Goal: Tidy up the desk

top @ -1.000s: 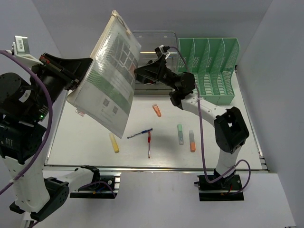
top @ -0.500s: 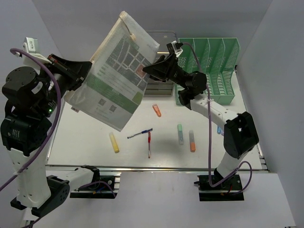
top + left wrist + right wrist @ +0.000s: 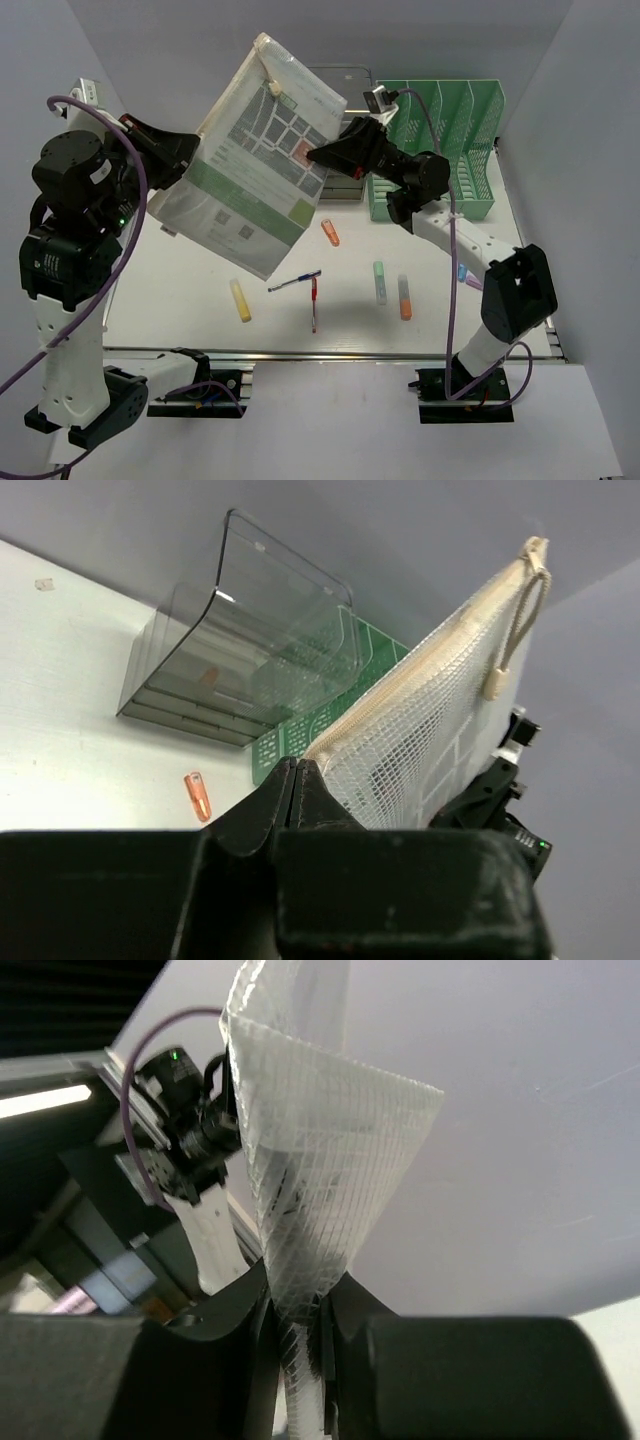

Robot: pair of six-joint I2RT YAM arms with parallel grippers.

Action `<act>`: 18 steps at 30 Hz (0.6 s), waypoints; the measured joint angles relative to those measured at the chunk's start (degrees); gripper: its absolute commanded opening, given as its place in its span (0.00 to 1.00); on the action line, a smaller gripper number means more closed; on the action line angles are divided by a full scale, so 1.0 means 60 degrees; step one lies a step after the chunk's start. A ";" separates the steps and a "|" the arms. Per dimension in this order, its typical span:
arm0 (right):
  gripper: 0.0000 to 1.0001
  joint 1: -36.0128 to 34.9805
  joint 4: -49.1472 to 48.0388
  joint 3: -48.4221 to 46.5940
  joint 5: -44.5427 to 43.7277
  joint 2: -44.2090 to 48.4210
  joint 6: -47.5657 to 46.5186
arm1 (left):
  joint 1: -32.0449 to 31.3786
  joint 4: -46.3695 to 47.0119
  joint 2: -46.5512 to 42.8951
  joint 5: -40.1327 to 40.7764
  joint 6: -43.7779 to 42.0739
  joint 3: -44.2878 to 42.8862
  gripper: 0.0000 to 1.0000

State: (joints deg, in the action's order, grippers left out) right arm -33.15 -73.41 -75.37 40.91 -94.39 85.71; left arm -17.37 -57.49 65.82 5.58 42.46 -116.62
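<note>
A mesh zip pouch [image 3: 255, 165] with printed sheets inside hangs tilted in the air above the left half of the desk [image 3: 190, 285]. My left gripper [image 3: 188, 160] is shut on its left edge; in the left wrist view the jaws [image 3: 294, 772] pinch the mesh pouch [image 3: 450, 720] just below its beige zipper. My right gripper [image 3: 322, 155] grips the opposite edge. The right wrist view shows the mesh pouch [image 3: 320, 1160] squeezed between the right gripper [image 3: 300, 1315] fingers.
On the desk lie a yellow highlighter [image 3: 240, 300], a blue pen [image 3: 293, 282], a red pen [image 3: 314, 303], an orange highlighter [image 3: 330, 232], a green highlighter [image 3: 380, 282] and another orange one [image 3: 404, 297]. A green file rack [image 3: 445, 140] and a clear drawer unit [image 3: 250, 650] stand at the back.
My right gripper has reached the pouch's right edge and closed on it. The pouch has shifted slightly rightward and flatter, with the left gripper moving lower.
</note>
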 measured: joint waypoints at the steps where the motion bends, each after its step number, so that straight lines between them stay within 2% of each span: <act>1: 0.00 0.0036 0.0000 0.0087 0.0120 0.0109 -0.0171 | -0.0018 -0.0066 -0.0004 0.0025 -0.0015 0.0004 0.10; 2: 0.00 0.0087 0.0015 0.0182 0.0284 0.0255 -0.0404 | -0.0062 -0.0142 -0.0004 0.0058 -0.0040 0.0007 0.21; 3: 0.00 0.0138 0.0044 0.0273 0.0474 0.0419 -0.0652 | -0.0095 -0.0208 -0.0004 0.0127 -0.0106 0.0007 0.45; 6: 0.00 0.0437 0.0080 0.0535 0.1279 0.1053 -0.1643 | -0.0091 -0.0244 -0.0022 0.0936 -0.0328 -0.0040 0.77; 7: 0.00 0.0597 0.0117 0.0619 0.1588 0.1344 -0.2138 | -0.0062 -0.0222 -0.0055 0.1235 -0.0364 -0.0062 0.94; 9: 0.00 0.0922 0.0743 0.0634 0.1974 0.1912 -0.3129 | -0.0062 -0.0157 -0.0208 0.1650 -0.0477 -0.0058 0.98; 12: 0.00 0.1439 0.2761 0.0331 0.2342 0.2736 -0.5155 | -0.0062 0.0018 -0.0586 0.2116 -0.0627 -0.0022 0.98; 15: 0.00 0.1829 0.6080 -0.0874 0.2211 0.3144 -0.7927 | -0.0062 0.0229 -0.1045 0.2299 -0.0780 0.0164 0.98; 18: 0.00 0.2040 0.9078 -0.2157 0.1257 0.3391 -1.0484 | -0.0062 0.0616 -0.1606 0.2233 -0.0933 0.0922 0.98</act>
State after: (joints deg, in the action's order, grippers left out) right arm -20.91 -18.94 -88.31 48.45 -74.04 22.81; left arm -17.74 -53.80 56.18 18.98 36.86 -111.09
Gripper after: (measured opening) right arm 0.164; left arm 0.979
